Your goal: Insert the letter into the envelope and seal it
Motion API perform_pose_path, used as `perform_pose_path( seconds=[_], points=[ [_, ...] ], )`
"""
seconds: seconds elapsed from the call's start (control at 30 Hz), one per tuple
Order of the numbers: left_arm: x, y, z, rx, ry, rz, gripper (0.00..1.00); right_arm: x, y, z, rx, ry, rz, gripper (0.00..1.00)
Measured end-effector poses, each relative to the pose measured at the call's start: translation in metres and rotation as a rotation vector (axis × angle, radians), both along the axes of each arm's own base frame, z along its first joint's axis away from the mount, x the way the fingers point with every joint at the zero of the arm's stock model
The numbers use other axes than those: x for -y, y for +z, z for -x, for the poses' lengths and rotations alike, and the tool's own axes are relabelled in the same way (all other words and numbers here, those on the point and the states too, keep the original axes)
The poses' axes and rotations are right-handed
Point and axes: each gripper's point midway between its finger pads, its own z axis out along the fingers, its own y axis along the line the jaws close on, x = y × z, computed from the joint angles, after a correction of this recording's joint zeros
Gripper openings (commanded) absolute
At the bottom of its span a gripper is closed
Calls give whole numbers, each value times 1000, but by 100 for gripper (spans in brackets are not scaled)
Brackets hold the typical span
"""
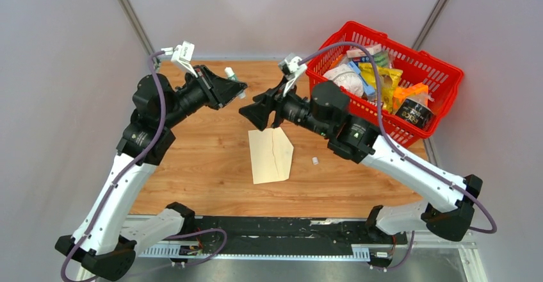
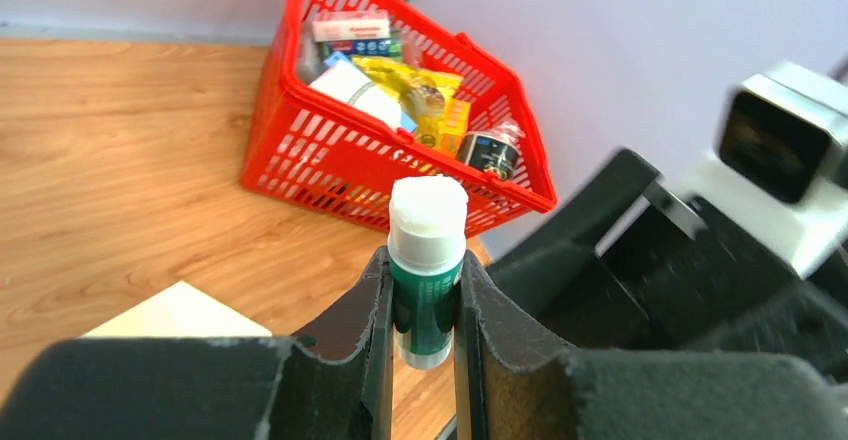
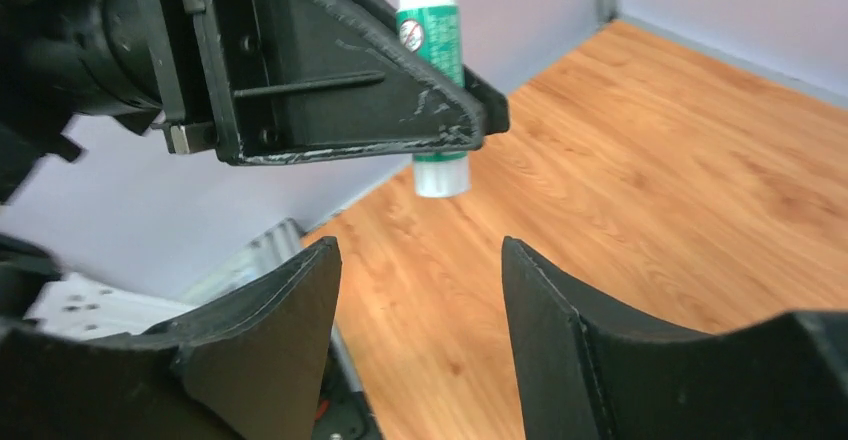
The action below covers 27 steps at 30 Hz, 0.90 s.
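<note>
The envelope (image 1: 271, 156) lies flat on the wooden table in the middle, pale cream, with a crease down it; a corner of it shows in the left wrist view (image 2: 180, 315). The letter is not in view. My left gripper (image 1: 240, 90) is raised above the table and shut on a green glue stick (image 2: 427, 270) with a white top, which also shows in the top view (image 1: 229, 74) and the right wrist view (image 3: 430, 50). My right gripper (image 1: 246, 112) is open and empty, facing the left gripper closely, just below the glue stick's lower end (image 3: 420, 255).
A red basket (image 1: 448, 70) full of packets and a tin stands at the back right, also in the left wrist view (image 2: 290, 110). A small white object (image 1: 315, 161) lies on the table right of the envelope. Grey walls enclose the table.
</note>
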Motion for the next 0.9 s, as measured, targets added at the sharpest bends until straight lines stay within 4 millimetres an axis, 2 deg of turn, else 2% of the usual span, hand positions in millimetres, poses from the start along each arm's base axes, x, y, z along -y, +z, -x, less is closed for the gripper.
perform_pose_path(
  seconds=[0.17,0.37,0.43,0.5,0.6,0.73,0.9],
  points=[
    [-4,-11,-11,-70,63,-1,0,-12,-19,-8,98,-185,165,63],
    [-4,-27,-20,-144,90,-9,0,-22,-35,-43,177,-388,326,62],
    [-4,-29,-21,-153,93,-10,0,-22,-37,-52,192,-434,363,54],
    [-5,-29,-23,-157,101,-8,0,-21,-39,-58,201,-465,390,41],
    [-5,-27,-24,-151,103,-5,0,-25,-37,-56,213,-463,405,25],
    [-4,-27,-23,-144,95,-10,0,-29,-37,-52,218,-438,411,17],
    [-1,-27,-20,-120,63,-30,0,-29,-38,-47,155,-296,333,15]
  ],
)
